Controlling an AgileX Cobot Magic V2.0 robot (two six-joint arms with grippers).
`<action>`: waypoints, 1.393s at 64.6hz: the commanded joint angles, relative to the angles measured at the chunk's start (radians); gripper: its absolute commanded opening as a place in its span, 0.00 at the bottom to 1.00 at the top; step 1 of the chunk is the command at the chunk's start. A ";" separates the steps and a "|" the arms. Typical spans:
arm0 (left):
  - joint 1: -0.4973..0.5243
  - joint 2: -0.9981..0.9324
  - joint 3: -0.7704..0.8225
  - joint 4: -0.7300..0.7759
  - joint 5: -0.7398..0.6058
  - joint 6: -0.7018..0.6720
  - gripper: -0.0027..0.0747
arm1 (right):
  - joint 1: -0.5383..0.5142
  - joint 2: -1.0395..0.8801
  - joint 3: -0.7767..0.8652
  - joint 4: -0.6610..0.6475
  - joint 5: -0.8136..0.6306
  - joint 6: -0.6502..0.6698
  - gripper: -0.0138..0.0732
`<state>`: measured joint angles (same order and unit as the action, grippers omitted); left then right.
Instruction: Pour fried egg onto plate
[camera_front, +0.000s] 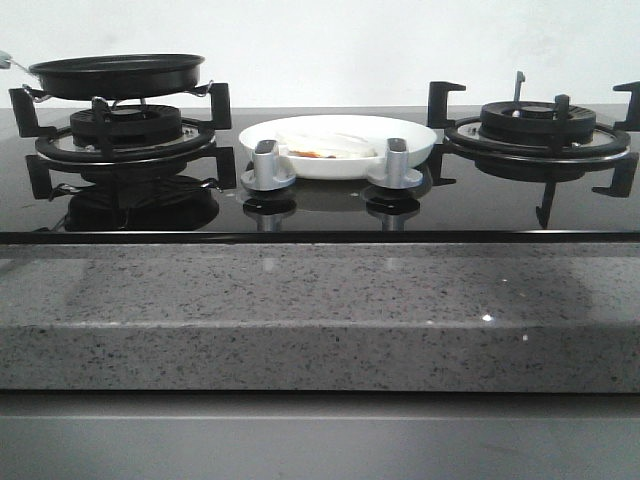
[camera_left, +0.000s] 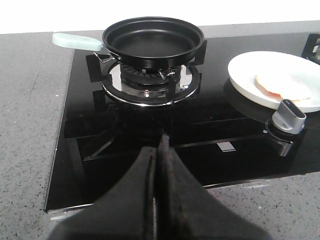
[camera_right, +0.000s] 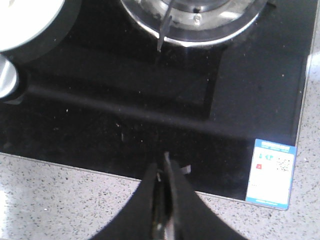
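The white plate (camera_front: 400, 155) sits on the black glass hob between the two burners. The pale fried egg (camera_front: 330, 146) with an orange-brown patch lies in it. Both also show in the left wrist view, the plate (camera_left: 250, 75) and the egg (camera_left: 282, 87). The black frying pan (camera_front: 118, 74) rests empty on the left burner, its pale green handle (camera_left: 75, 41) pointing left. My left gripper (camera_left: 163, 142) is shut and empty above the hob's front edge. My right gripper (camera_right: 166, 161) is shut and empty over the front edge near the right burner. Neither gripper shows in the front view.
Two grey knobs (camera_front: 268, 165) (camera_front: 396, 163) stand in front of the plate. The right burner (camera_front: 537, 125) has a black grate and is bare. A speckled grey stone counter (camera_front: 300, 300) runs along the front. A blue-white sticker (camera_right: 271, 172) sits at the hob's front right corner.
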<state>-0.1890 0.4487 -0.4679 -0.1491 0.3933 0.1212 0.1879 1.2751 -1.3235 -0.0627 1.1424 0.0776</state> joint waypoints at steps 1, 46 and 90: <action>-0.007 0.003 -0.029 -0.007 -0.086 -0.002 0.01 | -0.005 -0.107 0.072 -0.018 -0.160 0.002 0.09; -0.007 0.003 -0.029 -0.007 -0.086 -0.002 0.01 | -0.005 -0.954 0.959 -0.019 -0.943 0.002 0.09; -0.007 0.003 -0.029 -0.007 -0.086 -0.002 0.01 | -0.005 -1.013 0.978 -0.018 -0.956 0.002 0.09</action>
<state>-0.1890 0.4487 -0.4679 -0.1491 0.3933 0.1212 0.1879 0.2557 -0.3174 -0.0678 0.2733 0.0782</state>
